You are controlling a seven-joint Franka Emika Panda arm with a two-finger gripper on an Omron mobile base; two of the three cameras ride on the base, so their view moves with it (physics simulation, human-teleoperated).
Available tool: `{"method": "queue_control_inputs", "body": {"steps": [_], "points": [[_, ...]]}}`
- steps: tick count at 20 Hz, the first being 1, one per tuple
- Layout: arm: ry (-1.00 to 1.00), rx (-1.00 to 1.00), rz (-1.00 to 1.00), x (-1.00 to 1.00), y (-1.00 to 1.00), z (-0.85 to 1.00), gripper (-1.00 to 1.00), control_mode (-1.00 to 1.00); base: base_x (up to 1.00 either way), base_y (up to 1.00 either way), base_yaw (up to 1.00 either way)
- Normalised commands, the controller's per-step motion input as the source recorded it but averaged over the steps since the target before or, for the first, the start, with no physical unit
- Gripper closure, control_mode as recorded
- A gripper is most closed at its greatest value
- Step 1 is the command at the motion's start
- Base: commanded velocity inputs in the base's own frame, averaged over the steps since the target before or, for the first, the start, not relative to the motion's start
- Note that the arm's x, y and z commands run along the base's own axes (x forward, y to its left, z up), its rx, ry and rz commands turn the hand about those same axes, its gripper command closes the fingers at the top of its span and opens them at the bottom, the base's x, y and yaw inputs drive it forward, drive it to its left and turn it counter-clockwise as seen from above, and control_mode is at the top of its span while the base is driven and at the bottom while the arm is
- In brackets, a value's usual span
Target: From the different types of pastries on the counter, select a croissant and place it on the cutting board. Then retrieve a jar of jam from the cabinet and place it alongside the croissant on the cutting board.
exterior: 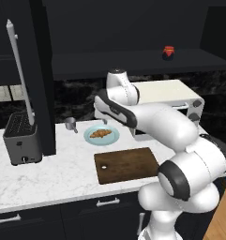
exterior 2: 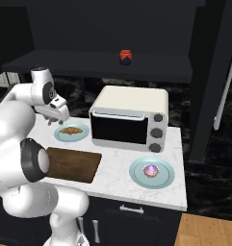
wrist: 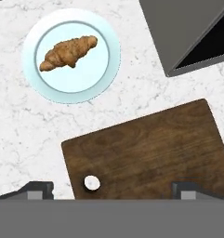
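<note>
Where marble counter shows, crescent croissant on round plate

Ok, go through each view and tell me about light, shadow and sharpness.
Left base view: dim and soft; the cabinet is near black, but the jar of jam stands out clearly. Right base view: equally dark above, while the counter is bright. Hand view: evenly lit and crisp on the croissant and the cutting board, with hardly any shadow or glare.

The arm is glossy white, built of fat rounded segments with dark grey rings at the joints. Its gripper looks grey, though small and blurred.
</note>
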Motion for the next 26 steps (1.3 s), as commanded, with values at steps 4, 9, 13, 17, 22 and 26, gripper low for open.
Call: {"method": "queue_control_inputs", "body": {"steps": [4, 9, 13, 17, 22, 26], "points": [[0.14, 0.02, -0.18, 0.28, 0.0, -0.45, -1.0, -1.0, 0.0, 0.0, 0.0], [0.15, 0.05, -0.16, 0.46, 0.0, -0.55, -1.0, -1.0, 0.0, 0.0, 0.0], [0.12, 0.04, -0.17, 0.49, 0.0, -0.44, -1.0, -1.0, 0.0, 0.0, 0.0], [0.07, 0.02, -0.17, 0.52, 0.05, -0.32, -1.0, -1.0, 0.0, 0.0, 0.0], [0.01, 0.0, -0.16, 0.37, 0.15, -0.14, -1.0, -1.0, 0.0, 0.0, 0.0], [0.0, 0.0, -0.14, 0.12, 0.21, -0.01, -1.0, -1.0, 0.0, 0.0, 0.0]]}}
